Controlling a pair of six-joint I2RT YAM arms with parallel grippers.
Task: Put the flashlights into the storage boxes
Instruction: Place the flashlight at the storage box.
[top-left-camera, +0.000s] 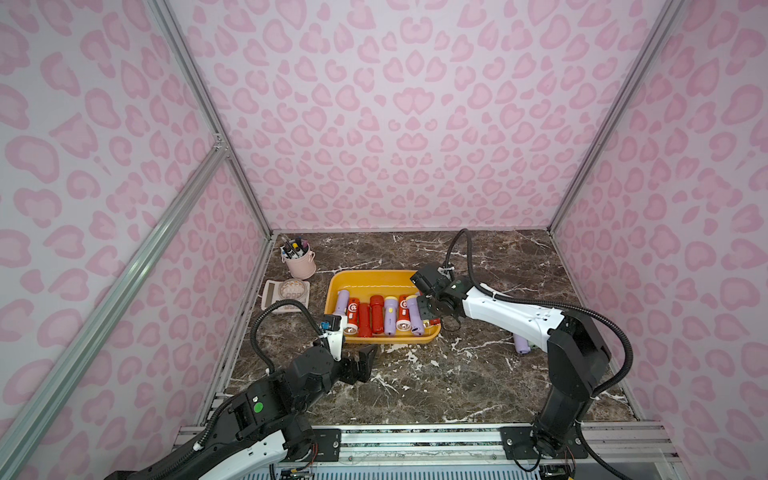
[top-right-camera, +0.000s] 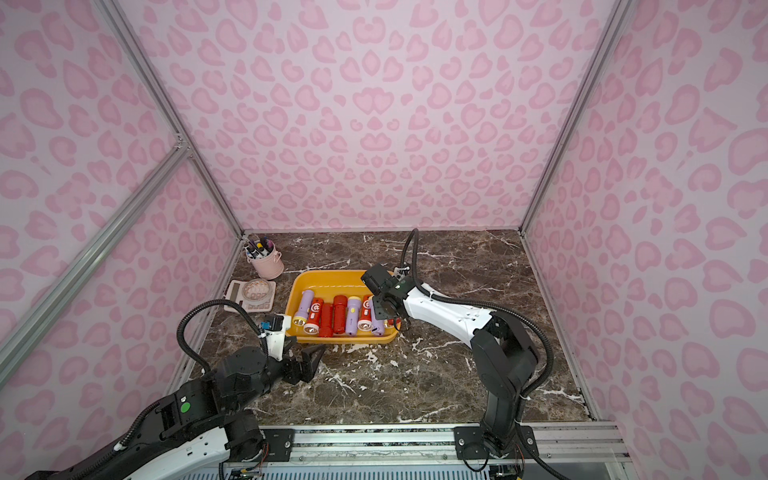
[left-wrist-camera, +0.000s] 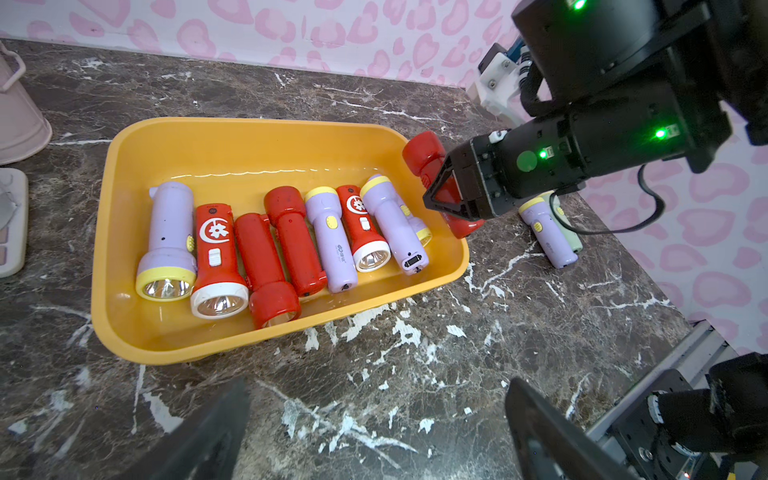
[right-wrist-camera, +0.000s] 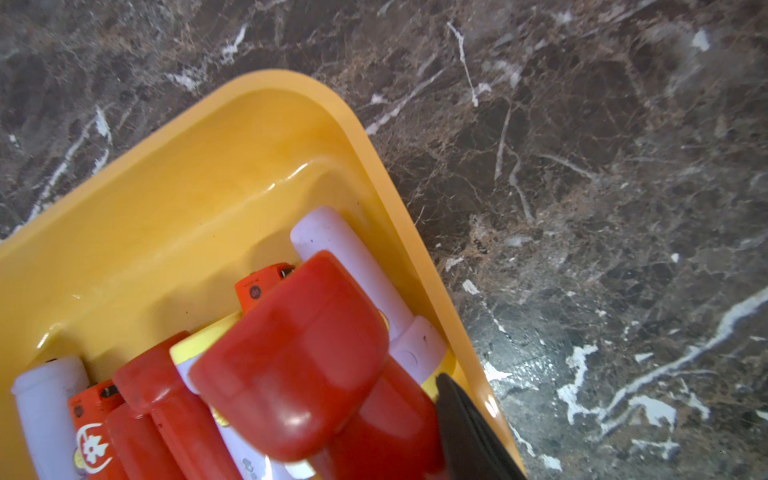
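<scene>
Counter (top-left-camera: 415, 386): carrying the yellow tray (left-wrist-camera: 249, 124), which is sitting toward its far left.
Yellow tray: filling up with a tight row of flashlights, stacked two deep at its right end.
Right tool (left-wrist-camera: 446, 199): clamping a red flashlight (left-wrist-camera: 422, 156) over the tray's right wall.
Left tool (top-left-camera: 368, 359): hovering by the tray's front wall, jaws apart and empty.
Red flashlight: likely risking a landing on the stacked lilac ones and a roll over the low wall.
Lilac flashlight (left-wrist-camera: 546, 235): lying on the counter beyond the tray's right end.
</scene>
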